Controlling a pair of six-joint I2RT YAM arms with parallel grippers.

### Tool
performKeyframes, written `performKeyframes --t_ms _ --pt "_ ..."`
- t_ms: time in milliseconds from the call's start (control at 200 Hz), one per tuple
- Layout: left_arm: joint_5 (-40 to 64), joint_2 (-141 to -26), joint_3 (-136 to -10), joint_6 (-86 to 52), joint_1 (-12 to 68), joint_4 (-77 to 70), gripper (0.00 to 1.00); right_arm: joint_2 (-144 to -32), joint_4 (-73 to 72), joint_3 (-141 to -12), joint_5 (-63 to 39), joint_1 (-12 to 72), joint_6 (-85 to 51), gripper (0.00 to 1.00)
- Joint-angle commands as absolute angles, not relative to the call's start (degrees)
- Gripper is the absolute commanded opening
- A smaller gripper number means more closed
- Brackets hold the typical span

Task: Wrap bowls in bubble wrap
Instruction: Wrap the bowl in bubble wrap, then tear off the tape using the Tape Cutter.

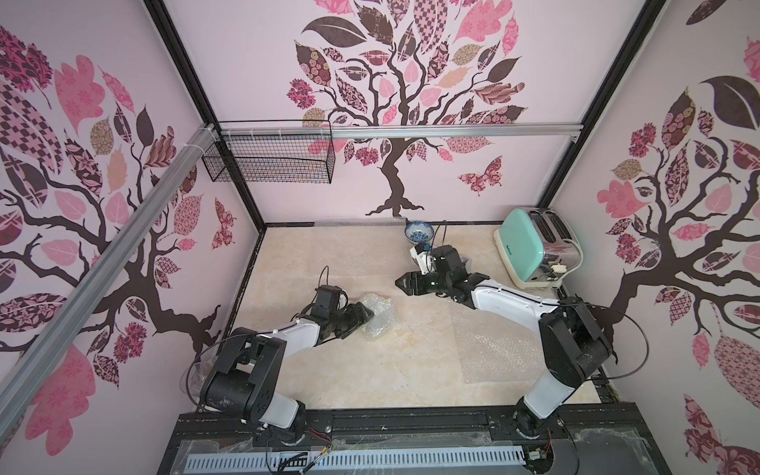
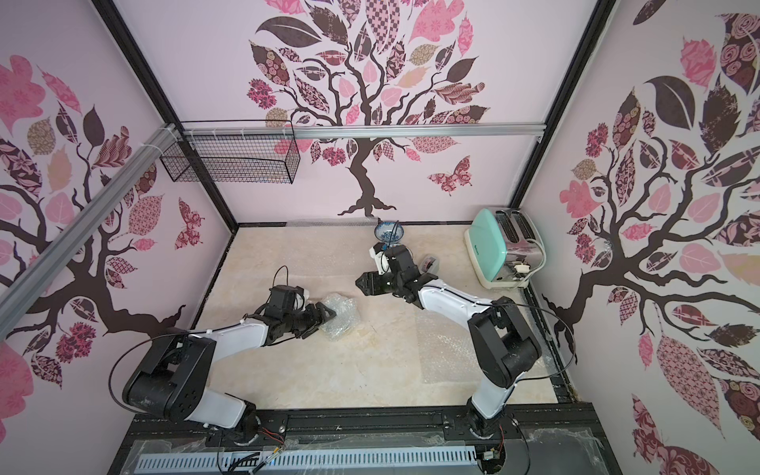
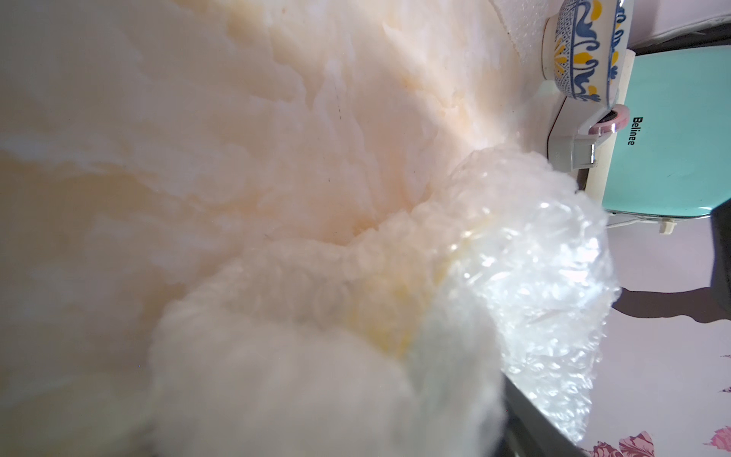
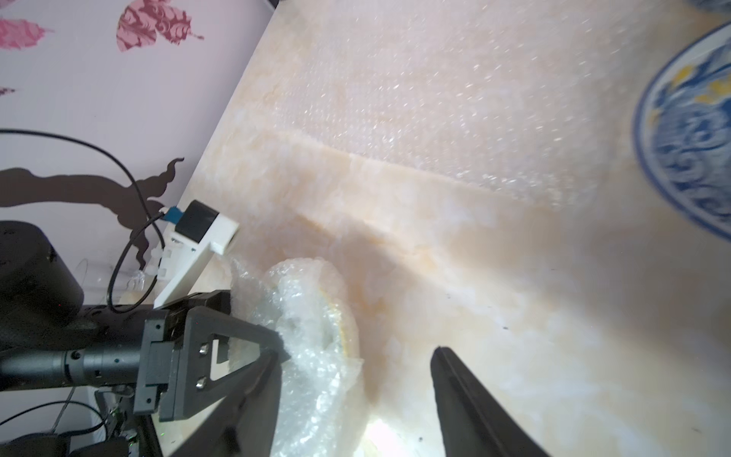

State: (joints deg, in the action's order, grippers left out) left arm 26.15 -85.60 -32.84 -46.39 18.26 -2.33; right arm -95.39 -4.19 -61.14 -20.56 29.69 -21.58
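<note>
Preventing unfolding, prob., bubble-wrapped bowl [image 1: 380, 318] is pinched by L end effector [image 1: 367, 314]; R end effector [image 1: 401, 286] is spread, empty, just beyond.

wrapped bundle [image 1: 377, 314] on table [image 1: 329, 370] between left gripper [image 1: 364, 320] jaws, right gripper [image 1: 399, 286] behind and right of it, apart, bowl [image 1: 418, 233] behind right gripper by back wall [image 1: 452, 197], toaster [image 1: 534, 251] right of right gripper, flat bubble wrap sheet [image 1: 493, 349] before right gripper, under its arm [image 1: 506, 298]
</note>
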Motion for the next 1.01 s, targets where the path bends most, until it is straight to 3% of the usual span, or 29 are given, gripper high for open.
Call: performKeyframes --t_ms 0,230,440,1000 --pt "26.0 -84.4 -33.0 -45.1 18.2 -1.8 0.76 -93.7 -8.4 -56.4 -19.0 24.5 -25.9 0.62" --pt "26.0 -84.4 -33.0 -44.7 18.2 -1.6 0.76 -91.2 -19.1 -47.4 -23.9 11.2 -38.0 0.57" --pt "26.2 -84.7 -33.1 -44.7 18.2 -1.8 0.76 -90.7 -22.6 -44.1 -22.8 5.1 -41.0 0.54" --pt "25.8 -84.7 -33.4 -44.4 18.2 -1.4 0.75 -104.4 -22.9 -55.2 -27.5 2.9 -43.2 0.48"
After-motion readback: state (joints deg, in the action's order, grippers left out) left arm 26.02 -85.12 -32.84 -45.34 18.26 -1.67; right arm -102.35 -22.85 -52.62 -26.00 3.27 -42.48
